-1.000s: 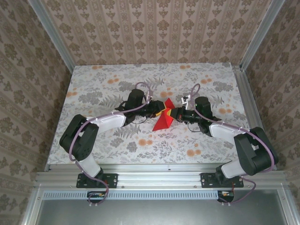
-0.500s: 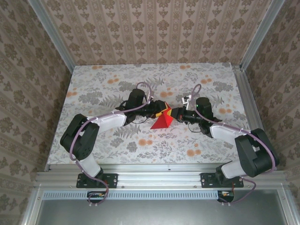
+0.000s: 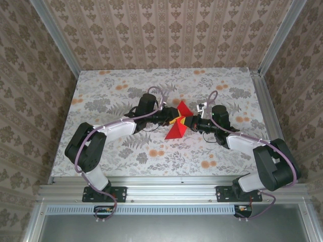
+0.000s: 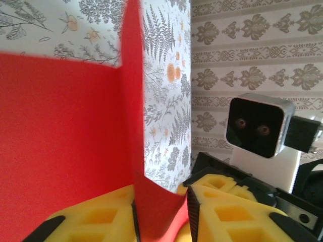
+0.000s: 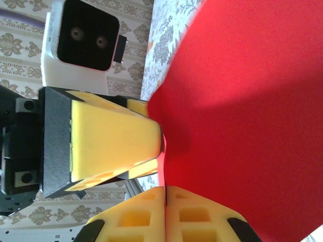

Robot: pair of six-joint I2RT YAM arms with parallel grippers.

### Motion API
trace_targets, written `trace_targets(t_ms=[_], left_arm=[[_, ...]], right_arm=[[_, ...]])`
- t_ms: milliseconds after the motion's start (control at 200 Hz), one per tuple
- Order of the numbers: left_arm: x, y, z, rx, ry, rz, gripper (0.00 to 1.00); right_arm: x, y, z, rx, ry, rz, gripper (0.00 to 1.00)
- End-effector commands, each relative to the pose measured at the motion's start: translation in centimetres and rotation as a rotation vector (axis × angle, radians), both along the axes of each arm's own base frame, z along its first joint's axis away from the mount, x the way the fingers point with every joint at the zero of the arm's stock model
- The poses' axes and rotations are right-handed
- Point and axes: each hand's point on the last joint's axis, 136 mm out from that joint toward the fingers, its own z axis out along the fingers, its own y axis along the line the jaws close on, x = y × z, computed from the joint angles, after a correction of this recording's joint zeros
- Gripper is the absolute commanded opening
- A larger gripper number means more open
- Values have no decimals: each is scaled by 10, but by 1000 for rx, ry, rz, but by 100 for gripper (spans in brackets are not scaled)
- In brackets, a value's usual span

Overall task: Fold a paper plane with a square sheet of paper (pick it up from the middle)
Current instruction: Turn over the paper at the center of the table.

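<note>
The sheet of paper (image 3: 177,126) is held upright over the middle of the desk (image 3: 101,146), with its lower corner reaching down toward the desk top. It is approached from the desk's left side by the left fingers (image 4: 96,217) and from the desk's right side by the right fingers (image 5: 202,217).

The right fingers are clenched on the sheet's edge, and no gap is left between their pads. The left fingers stand somewhat apart with a curled flap of the sheet lying between them. Whether that flap is actually pinched cannot be told.

Several failures can be expected from here. If the left fingers are closed on the curl as it lies, a crooked crease is likely to be pressed in away from the intended fold line. If the two grips are drawn apart toward opposite sides of the desk, the thin sheet could be torn at the clenched edge. If the flap is not caught, the sheet may swing from the right grip alone and the fold may open again.

The paper is thin, matte, plain bright red and unmarked, and it is bent into a tent-like shape with one sharp vertical ridge. The pads are of yellow foam, blocky, with square recesses. The desk is covered in a grey leaf pattern with orange flower prints (image 3: 154,153).
</note>
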Motion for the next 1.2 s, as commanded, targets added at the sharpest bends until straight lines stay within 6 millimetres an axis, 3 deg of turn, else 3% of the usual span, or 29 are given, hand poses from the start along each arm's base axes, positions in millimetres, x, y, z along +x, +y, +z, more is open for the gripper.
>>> trace_targets(t_ms=[0, 615, 955, 1195], left_arm=[[-2, -6, 13, -22, -30, -41, 29], [-2, -5, 12, -12, -34, -58, 26], [-4, -5, 7, 12, -28, -76, 15], [-5, -4, 2, 38, -27, -86, 14]], right_arm=[[-3, -1, 6, 22, -16, 11, 1], [-2, -9, -7, 2, 17, -20, 2], [0, -12, -10, -2, 28, -34, 3], [1, -15, -6, 3, 21, -42, 7]])
